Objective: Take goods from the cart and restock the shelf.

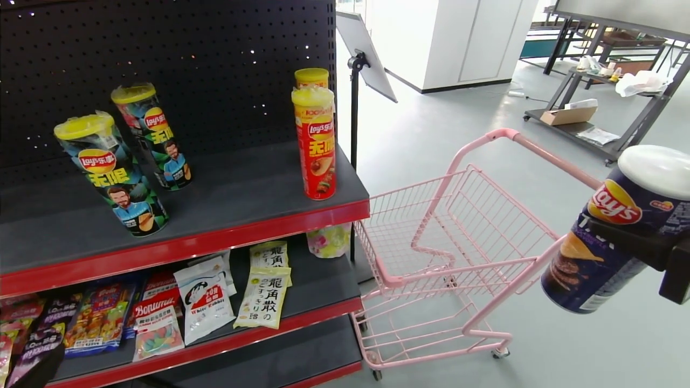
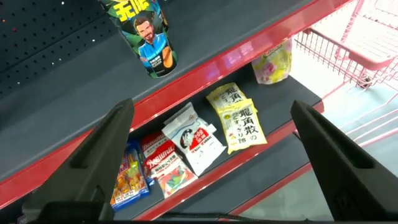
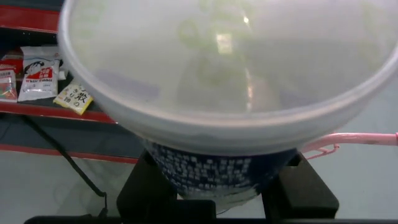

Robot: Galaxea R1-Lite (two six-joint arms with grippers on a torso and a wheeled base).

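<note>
We are holding the can (image 1: 587, 269), right pincer (image 3: 227, 202) clamped mid-body; likely light, stiff, slick, dentable; left pincer (image 2: 212, 112) standing apart.

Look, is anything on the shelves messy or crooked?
Yes, a bit. The flat snack packets on the red-edged lower shelf lie jumbled, overlapping at different angles. The tall red chip can above stands straight.
</note>
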